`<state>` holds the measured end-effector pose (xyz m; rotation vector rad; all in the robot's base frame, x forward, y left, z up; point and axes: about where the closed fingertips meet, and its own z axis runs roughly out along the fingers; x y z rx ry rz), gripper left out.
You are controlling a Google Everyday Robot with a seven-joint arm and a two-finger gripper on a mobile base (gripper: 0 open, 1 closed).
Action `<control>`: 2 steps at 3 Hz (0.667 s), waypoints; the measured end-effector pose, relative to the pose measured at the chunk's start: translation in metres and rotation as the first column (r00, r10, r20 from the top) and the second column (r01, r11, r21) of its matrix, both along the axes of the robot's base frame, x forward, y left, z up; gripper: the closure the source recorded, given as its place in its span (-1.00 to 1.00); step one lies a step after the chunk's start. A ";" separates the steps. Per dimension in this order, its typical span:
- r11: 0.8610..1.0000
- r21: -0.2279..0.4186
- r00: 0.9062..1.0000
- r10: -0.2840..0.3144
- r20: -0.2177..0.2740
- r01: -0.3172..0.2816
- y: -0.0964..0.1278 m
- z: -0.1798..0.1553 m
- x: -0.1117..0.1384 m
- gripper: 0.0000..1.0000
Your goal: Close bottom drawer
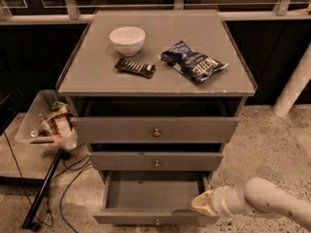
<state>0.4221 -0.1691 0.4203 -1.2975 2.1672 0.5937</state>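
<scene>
The bottom drawer (pixel 146 195) of the grey chest is pulled out, and its plain grey board shows inside. Its front panel (pixel 150 219) lies at the bottom edge of the view, with the small knob (pixel 156 222) barely visible. My gripper (pixel 200 205) comes in from the lower right on a white arm (pixel 272 203). Its tip is at the right end of the drawer's front panel, at the top edge. The middle drawer (pixel 155 161) and top drawer (pixel 155 129) are above it, both pushed further in.
On the chest top (pixel 97 76) are a white bowl (pixel 127 40), a dark snack bar (pixel 135 67) and a blue chip bag (pixel 193 62). A bin of clutter (pixel 51 123), a black pole and cables are on the floor at left. A white pillar (pixel 294 84) stands at right.
</scene>
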 end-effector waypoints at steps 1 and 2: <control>1.000 -0.008 0.999 -0.007 0.051 0.008 -0.026 0.003 0.004 1.00; 1.000 -0.008 0.999 -0.007 0.051 0.007 -0.025 0.002 0.004 1.00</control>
